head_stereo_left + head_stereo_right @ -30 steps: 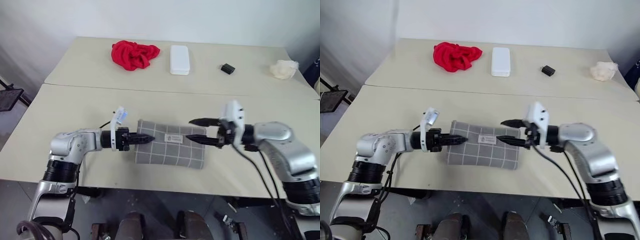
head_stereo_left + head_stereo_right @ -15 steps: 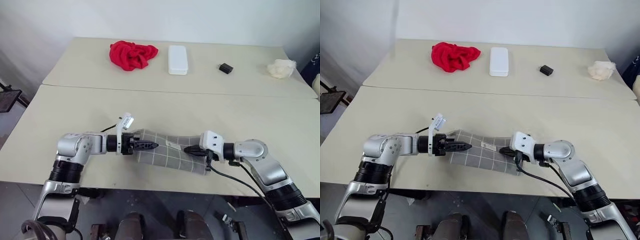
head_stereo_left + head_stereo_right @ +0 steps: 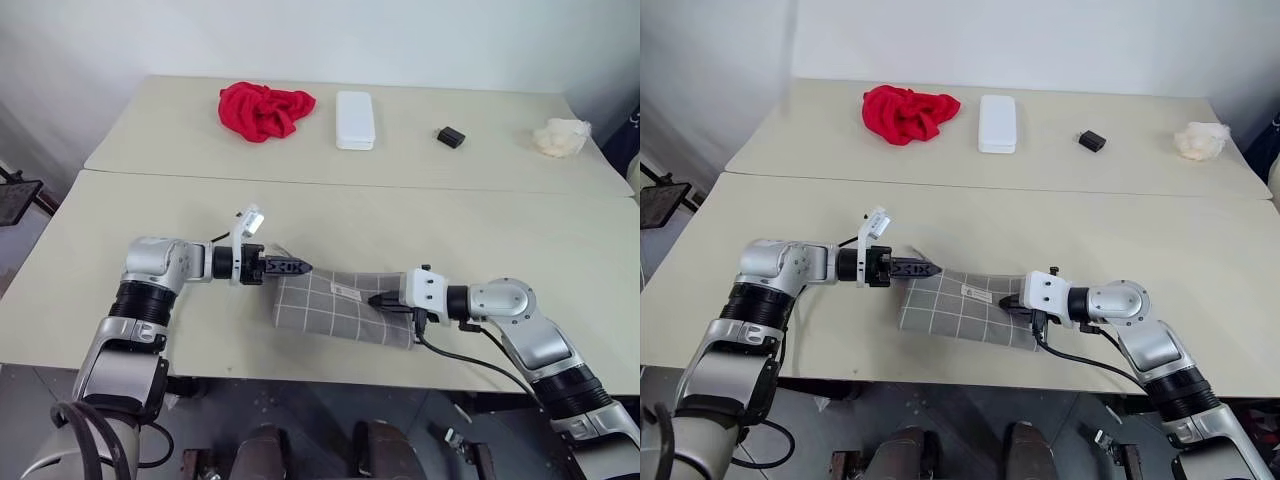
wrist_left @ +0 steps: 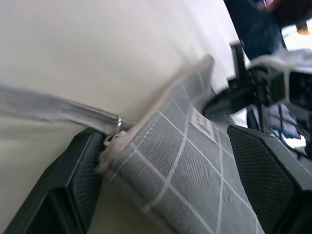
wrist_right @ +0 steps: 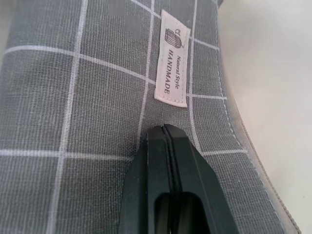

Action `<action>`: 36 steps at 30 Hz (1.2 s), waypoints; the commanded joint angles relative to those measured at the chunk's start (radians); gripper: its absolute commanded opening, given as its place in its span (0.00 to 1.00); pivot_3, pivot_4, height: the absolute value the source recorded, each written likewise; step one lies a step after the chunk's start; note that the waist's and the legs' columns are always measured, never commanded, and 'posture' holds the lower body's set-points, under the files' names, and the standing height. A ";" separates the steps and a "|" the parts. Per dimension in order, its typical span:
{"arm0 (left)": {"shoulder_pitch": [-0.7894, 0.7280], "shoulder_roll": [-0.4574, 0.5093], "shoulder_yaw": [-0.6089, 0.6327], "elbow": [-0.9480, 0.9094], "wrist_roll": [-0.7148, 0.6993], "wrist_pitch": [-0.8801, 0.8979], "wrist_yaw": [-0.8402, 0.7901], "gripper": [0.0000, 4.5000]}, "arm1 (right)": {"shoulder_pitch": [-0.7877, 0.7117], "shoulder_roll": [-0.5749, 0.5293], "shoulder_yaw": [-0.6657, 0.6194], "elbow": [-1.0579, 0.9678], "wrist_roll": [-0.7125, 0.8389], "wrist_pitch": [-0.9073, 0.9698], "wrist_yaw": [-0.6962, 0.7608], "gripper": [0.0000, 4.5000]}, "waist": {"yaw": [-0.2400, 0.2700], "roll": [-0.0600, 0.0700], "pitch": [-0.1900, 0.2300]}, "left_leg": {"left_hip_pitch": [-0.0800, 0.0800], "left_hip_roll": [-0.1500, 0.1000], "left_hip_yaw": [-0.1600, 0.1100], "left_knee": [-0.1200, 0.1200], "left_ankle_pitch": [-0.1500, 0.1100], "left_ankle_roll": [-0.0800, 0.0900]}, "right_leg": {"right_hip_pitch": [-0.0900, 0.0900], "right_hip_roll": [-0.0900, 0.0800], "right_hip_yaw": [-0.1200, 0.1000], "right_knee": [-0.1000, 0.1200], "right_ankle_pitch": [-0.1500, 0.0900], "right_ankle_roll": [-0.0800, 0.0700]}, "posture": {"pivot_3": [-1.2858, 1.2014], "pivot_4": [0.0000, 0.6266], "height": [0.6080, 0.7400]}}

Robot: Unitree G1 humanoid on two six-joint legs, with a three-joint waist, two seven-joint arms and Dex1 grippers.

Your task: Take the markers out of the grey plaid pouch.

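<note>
Head camera first: grey plaid pouch (image 3: 335, 308) flat on the near table (image 3: 500, 240), close to the front edge, long axis running left to right, left end angled slightly away, right end nearer. Zip edge along the far side; inside hidden by the fabric, so no telling what sits in there. Left gripper (image 3: 297, 267) right at the pouch's far-left corner, pointing rightward along it. Right gripper (image 3: 378, 299) over the right half, pointing left, tip down on the cloth just beside the small white label (image 3: 345, 291). Well back on the far table: red cloth (image 3: 265, 107), white case (image 3: 355, 119), small black block (image 3: 450, 137), pale crumpled lump (image 3: 560, 137). Over to the left wrist camera: fingers (image 4: 73, 185) spread wide, one each side of the pouch's corner, nothing clamped; metal zip pull (image 4: 118, 124) just by one finger, a flap of fabric lifted along the seam, far end of the pouch blurred. Now the right wrist camera: fingers pressed tight together, tip resting on the grey weave below the label; hard to say whether any fabric is pinched between them. Pouch edges cut off on three sides here.
</note>
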 commanded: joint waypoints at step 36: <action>-0.037 -0.053 0.232 0.001 -0.052 0.456 0.207 0.81 | 0.025 -0.006 -0.007 -0.006 -0.033 0.000 -0.009 0.00 | -0.001 0.000 0.000 | 0.001 0.000 0.000 0.000 0.000 0.000 | 0.000 0.000 0.001 0.001 0.000 0.000 | 0.52 0.24 1.00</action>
